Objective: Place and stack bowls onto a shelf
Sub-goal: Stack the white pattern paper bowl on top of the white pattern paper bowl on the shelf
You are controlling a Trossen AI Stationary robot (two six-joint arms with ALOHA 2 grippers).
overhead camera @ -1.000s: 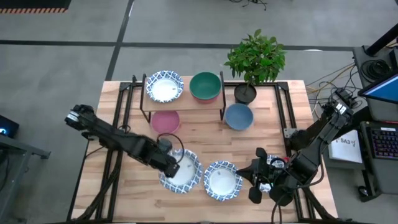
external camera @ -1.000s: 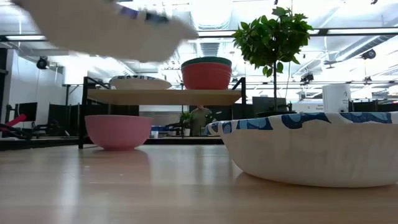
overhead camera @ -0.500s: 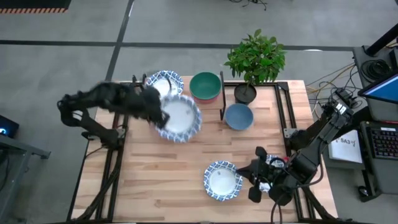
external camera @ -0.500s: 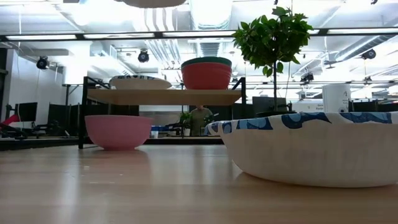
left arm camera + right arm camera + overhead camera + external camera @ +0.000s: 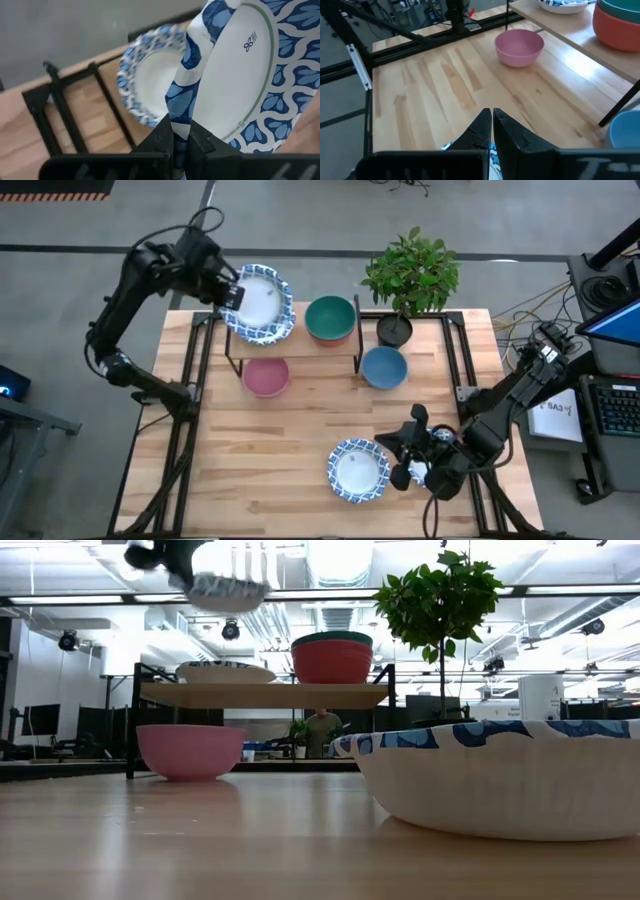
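Only the left wrist view makes the grip plain: the left gripper (image 5: 181,142) pinches the rim of a blue-patterned white bowl (image 5: 240,75), its fingers pressed on either side of the rim, and a second patterned bowl (image 5: 150,82) lies below and beyond it on the shelf (image 5: 112,100). From above, the held bowl (image 5: 259,303) hangs tilted over the shelf's left end, covering the bowl beneath it, with the left gripper (image 5: 230,293) at its left edge. The low view shows what the high view hides: the bowl on the shelf (image 5: 225,672) sits flat on the board (image 5: 262,694), and the carried one (image 5: 222,588) is well above it, apart.

On the shelf's right half a green bowl (image 5: 330,317) is nested in a red bowl (image 5: 331,662) (the red barely shows from above). A pink bowl (image 5: 265,376) stands on the table (image 5: 300,430) under the shelf, and a blue bowl (image 5: 383,366) just beside the shelf's right legs, near the potted plant (image 5: 410,275).

The right gripper (image 5: 410,463) pinches the rim of a small patterned bowl, just beside another patterned bowl (image 5: 358,470) at the table's near edge.
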